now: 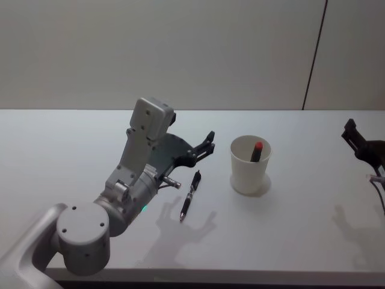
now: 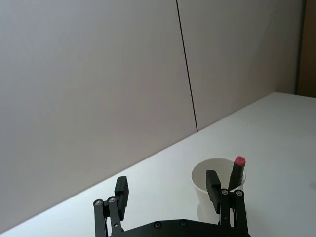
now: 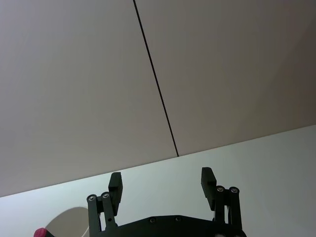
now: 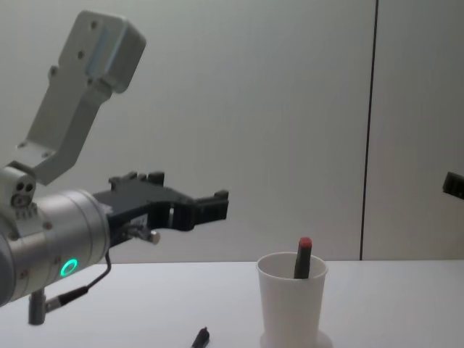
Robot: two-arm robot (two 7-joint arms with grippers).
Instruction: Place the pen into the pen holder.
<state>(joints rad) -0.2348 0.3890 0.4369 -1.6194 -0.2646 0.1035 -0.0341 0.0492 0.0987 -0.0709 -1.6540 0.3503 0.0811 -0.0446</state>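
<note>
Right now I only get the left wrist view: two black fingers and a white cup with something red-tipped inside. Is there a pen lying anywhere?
Observer: Yes. A dark pen lies flat on the table, to the robot's left of the pen holder and apart from it.
Operator: Is the claw holding it?
Observer: No. The left gripper is open with nothing in it, and it hangs above the table near the pen's far end.
Operator: And the other arm?
Observer: The right gripper is open too, off to the robot's right of the pen holder.
</note>
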